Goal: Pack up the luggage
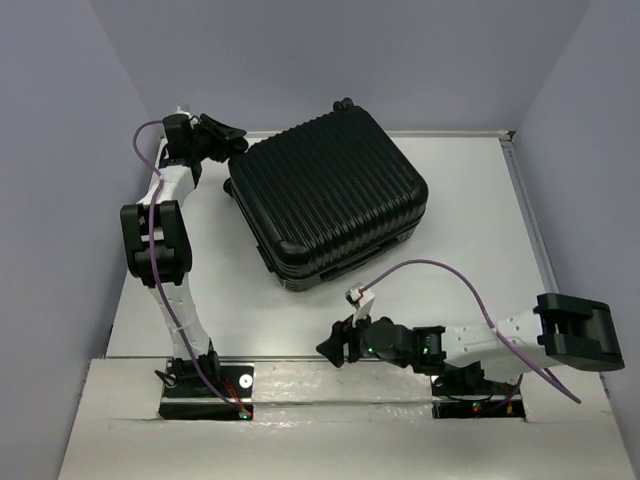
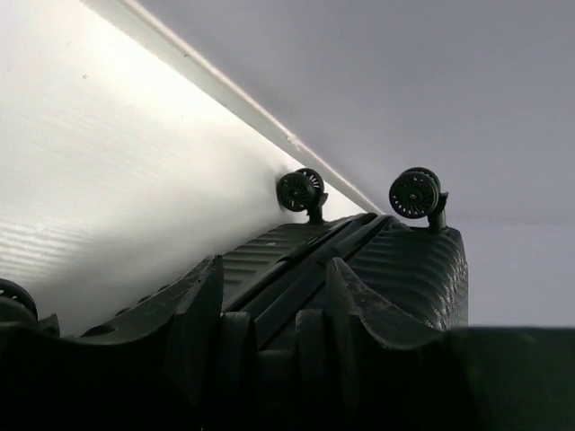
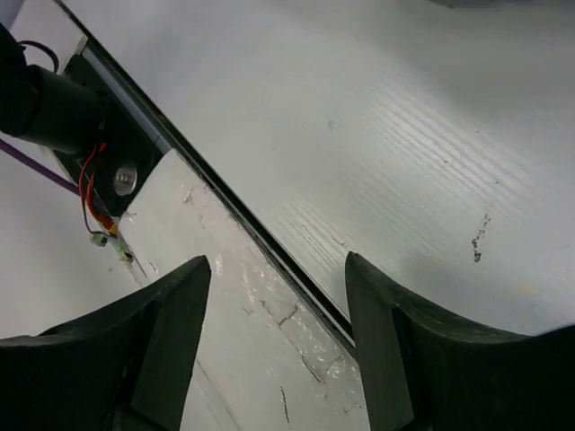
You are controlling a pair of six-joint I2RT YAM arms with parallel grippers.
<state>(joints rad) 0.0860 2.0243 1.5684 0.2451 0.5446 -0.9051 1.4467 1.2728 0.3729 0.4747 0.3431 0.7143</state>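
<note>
White table [image 1: 470, 200], grey walls [image 1: 330, 50]: my right end effector [image 3: 277, 269] gapes empty; my left end effector [image 2: 274, 265] straddles the luggage [image 2: 404, 269], grip unclear.

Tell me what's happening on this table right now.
Two robot arms are working on a closed black suitcase lying flat on the table. The left gripper is at the case's far left corner by the wheels, straddling the seam; whether it grips is unclear. The right gripper hangs open and empty near the table's front edge, away from the case.
</note>
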